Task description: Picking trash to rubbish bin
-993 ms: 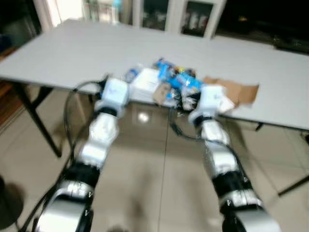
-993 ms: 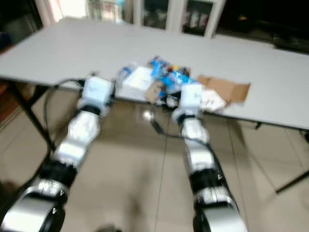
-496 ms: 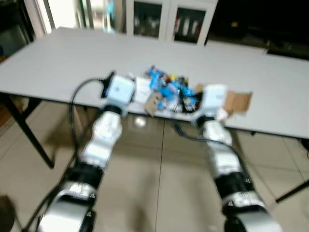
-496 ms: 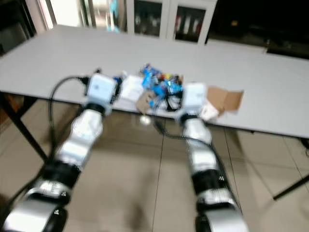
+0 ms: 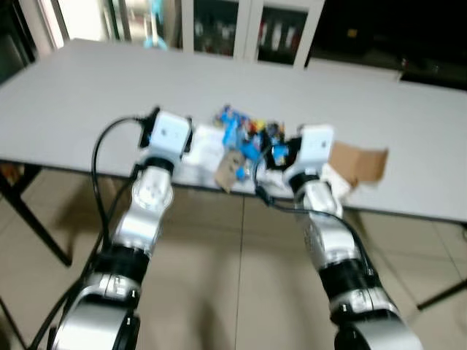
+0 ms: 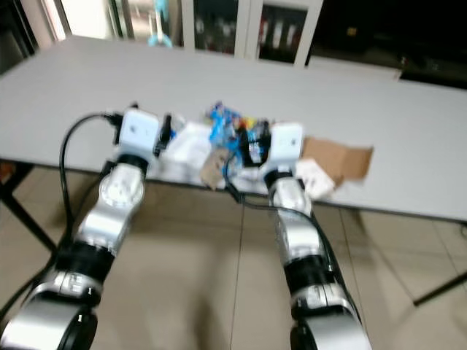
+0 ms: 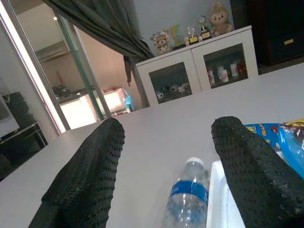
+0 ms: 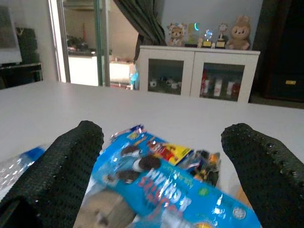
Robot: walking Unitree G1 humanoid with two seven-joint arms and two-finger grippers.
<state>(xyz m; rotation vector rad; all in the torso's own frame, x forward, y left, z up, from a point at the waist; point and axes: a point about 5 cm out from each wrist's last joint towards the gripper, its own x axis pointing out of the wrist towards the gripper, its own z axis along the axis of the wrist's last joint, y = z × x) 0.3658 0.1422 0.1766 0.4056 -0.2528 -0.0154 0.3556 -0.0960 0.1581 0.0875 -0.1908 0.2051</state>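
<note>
A pile of trash lies near the front edge of the grey table (image 5: 87, 95). It holds blue snack packets (image 5: 244, 131), a white box (image 5: 206, 146), a clear bottle (image 7: 187, 199) with a blue label, a brown scrap (image 5: 230, 168) and a torn cardboard piece (image 5: 359, 162). My left gripper (image 7: 166, 142) is open, low over the table, with the bottle and the white box (image 7: 221, 199) just ahead of it. My right gripper (image 8: 164, 130) is open too, and a blue biscuit packet (image 8: 161, 185) lies between and just beyond its fingers.
White glass-door cabinets (image 5: 248, 29) stand behind the table. Black table legs (image 5: 29, 211) reach down to the tiled floor (image 5: 233, 277) on both sides of me. The table's front edge runs just under both wrists.
The whole view has shifted and come closer to the table. Both arms now reach slightly further over the front edge, toward the pile. The trash itself lies as before.
</note>
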